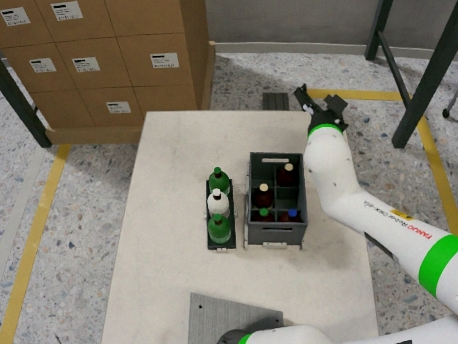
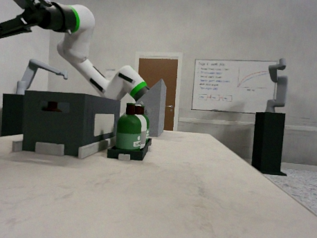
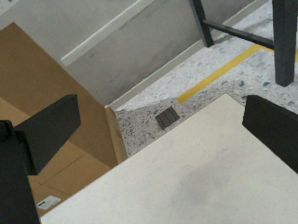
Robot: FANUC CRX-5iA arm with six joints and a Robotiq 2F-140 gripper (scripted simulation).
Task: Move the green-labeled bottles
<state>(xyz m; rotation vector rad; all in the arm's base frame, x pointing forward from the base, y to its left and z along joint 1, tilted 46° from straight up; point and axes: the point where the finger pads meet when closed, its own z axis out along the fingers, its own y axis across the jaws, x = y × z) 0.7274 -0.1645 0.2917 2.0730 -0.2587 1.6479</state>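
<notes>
A narrow black tray near the table's middle holds three upright bottles in a row: a green-labeled bottle [image 1: 218,180] at the far end, a white-labeled bottle [image 1: 218,202] in the middle, and a green-labeled bottle [image 1: 219,228] at the near end. To its right, the dark grey crate [image 1: 278,200] holds several brown bottles. Its far left slot [image 1: 263,172] and middle right slot [image 1: 290,193] look empty. My gripper [image 1: 316,100] is wide open and empty, high above the table's far right corner, well away from both. The wrist view shows the gripper's fingers spread over that corner.
Stacked cardboard boxes [image 1: 105,60] stand on the floor beyond the table's far left. A grey plate [image 1: 232,320] lies at the table's near edge by my arm's base. Dark frame legs [image 1: 425,75] stand at the far right. The side view shows the crate [image 2: 69,121] and the tray [image 2: 129,152] level.
</notes>
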